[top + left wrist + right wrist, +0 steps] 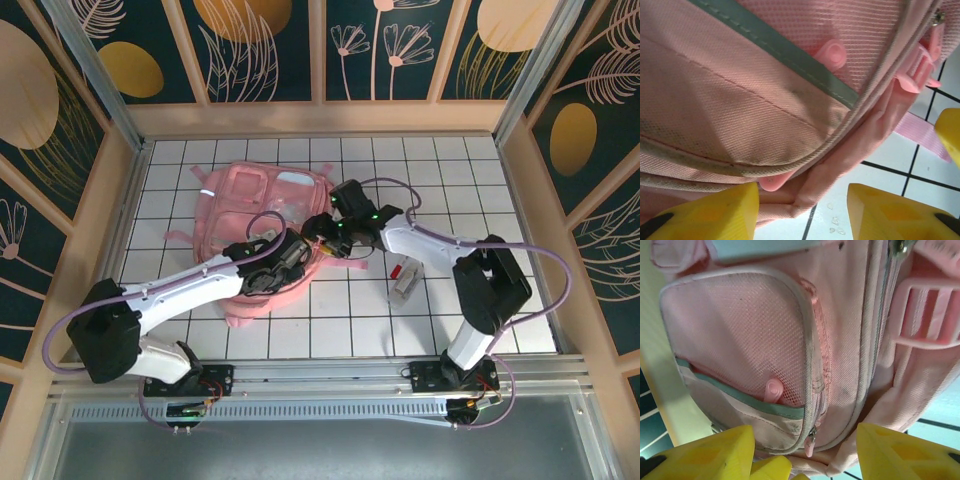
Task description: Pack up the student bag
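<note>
The student bag [262, 212], a soft pink backpack, lies flat on the white tiled table, left of centre. My left gripper [298, 252] is at its near right corner, and in the left wrist view [802, 215] the yellow jaws stand open around a fold of the bag's pink edge [810, 180] without pinching it. My right gripper [326, 232] faces the same corner from the right. Seen from the right wrist [805, 455], it is open in front of the mesh front pocket [740, 335], with a pink zip pull [809, 445] hanging between the fingers.
A clear plastic case with a red-capped marker beside it [404, 279] lies on the tiles right of the bag, under the right arm. A pink strap [180, 237] trails off the bag's left side. Wooden walls [120, 200] ring the table.
</note>
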